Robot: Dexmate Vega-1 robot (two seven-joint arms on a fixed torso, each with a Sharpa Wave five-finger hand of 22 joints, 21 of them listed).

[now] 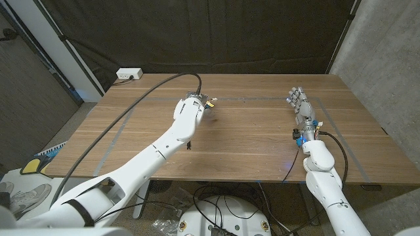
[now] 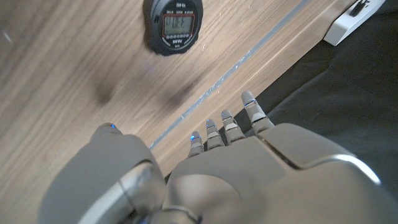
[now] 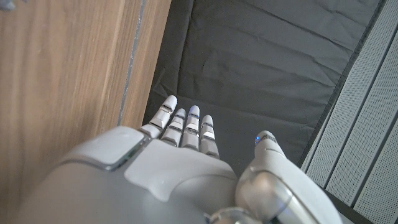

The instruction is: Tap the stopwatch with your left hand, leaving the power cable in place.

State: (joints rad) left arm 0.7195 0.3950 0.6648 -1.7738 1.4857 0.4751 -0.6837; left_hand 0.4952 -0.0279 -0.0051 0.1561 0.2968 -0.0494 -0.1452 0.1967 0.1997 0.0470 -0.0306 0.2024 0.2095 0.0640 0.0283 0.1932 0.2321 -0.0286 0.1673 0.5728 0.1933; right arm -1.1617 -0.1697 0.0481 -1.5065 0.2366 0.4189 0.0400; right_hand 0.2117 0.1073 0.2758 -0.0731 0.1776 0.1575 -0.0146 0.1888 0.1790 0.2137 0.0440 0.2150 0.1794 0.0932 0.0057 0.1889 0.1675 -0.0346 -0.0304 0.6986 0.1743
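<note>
My left robot hand [image 2: 205, 174] hovers empty, fingers extended, above the worktop [image 2: 56, 74] short of the stopwatch [image 2: 173, 26], poised to tap; my right robot hand [image 1: 302, 105] waits open.

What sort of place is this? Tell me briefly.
Probably a robotics lab or test bay: a bare wooden table backed by a black curtain, a power strip at the far edge, and a stopwatch laid out.
</note>
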